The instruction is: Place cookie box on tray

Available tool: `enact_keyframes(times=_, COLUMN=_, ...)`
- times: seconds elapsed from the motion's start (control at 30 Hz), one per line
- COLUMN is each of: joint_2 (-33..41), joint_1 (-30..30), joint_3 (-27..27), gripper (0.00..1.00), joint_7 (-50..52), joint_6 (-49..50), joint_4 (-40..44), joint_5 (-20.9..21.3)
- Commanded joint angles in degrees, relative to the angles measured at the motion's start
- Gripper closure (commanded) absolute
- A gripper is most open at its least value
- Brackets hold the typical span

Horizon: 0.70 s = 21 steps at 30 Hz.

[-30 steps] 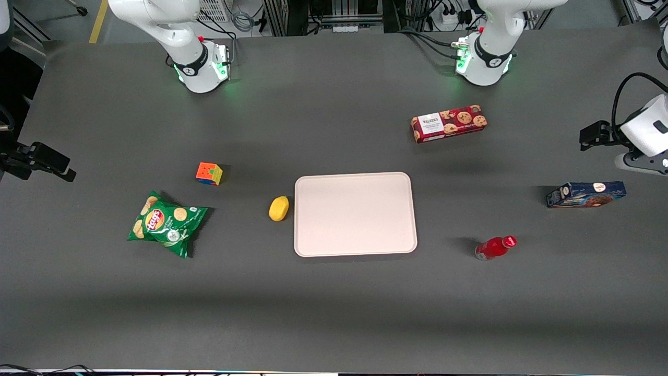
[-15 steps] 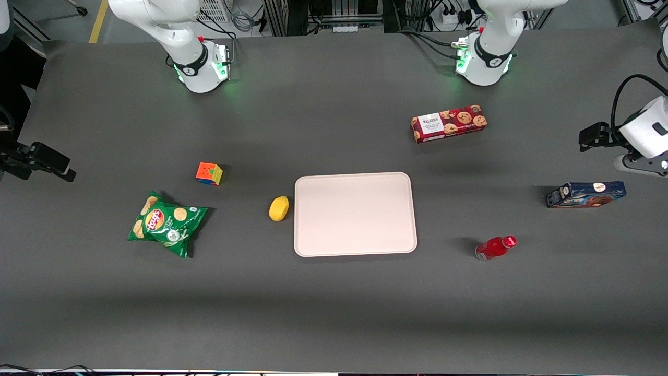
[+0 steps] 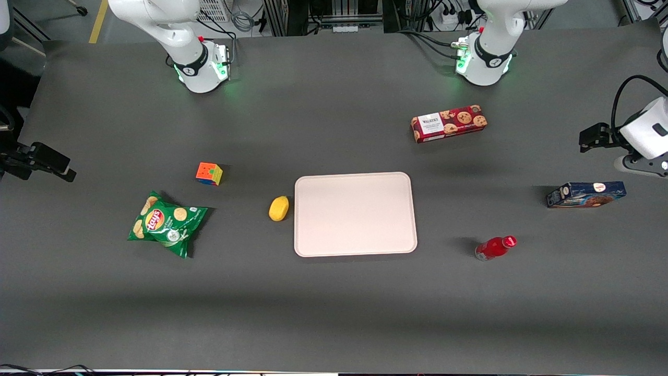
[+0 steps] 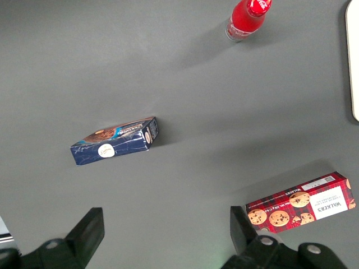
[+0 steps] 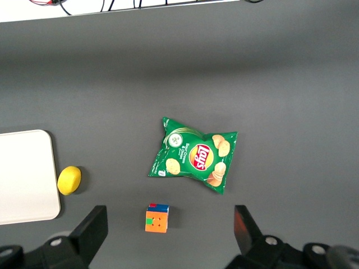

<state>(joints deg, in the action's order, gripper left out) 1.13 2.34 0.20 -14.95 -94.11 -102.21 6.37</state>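
Note:
The cookie box (image 3: 586, 194), a slim navy carton with brown cookie pictures, lies flat on the dark table toward the working arm's end; it also shows in the left wrist view (image 4: 115, 142). The pale tray (image 3: 355, 214) sits bare in the middle of the table, and its rim (image 4: 355, 61) shows in the wrist view. My gripper (image 3: 643, 163) hangs above the table, a little farther from the front camera than the cookie box and not touching it. Its fingers (image 4: 90, 230) stand wide open around nothing but bare table, seen between them at my gripper (image 4: 165, 224).
A red cookie box (image 3: 449, 123) lies farther from the front camera than the tray. A red bottle (image 3: 494, 247) lies between tray and cookie box, nearer the camera. A lemon (image 3: 278, 208), a puzzle cube (image 3: 209, 173) and a green chip bag (image 3: 166, 223) lie toward the parked arm's end.
My gripper's wrist has shifted only very slightly above the table's end. The cookie box, tray and other objects have not moved.

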Motion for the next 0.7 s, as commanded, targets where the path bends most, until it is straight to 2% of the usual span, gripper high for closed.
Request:
enact_keyframes(times=0.0, joint_2=-0.87, joint_1=-0.23, joint_3=-0.03, gripper=0.00, joint_7=-0.35, joint_6=0.51, joint_4=1.48, joint_5=0.93)
enact_keyframes(times=0.67, joint_2=-0.78, joint_1=0.12, joint_3=-0.03, gripper=0.00, joint_7=-0.26, joint_6=-0.28, joint_4=3.42, joint_5=-0.12)
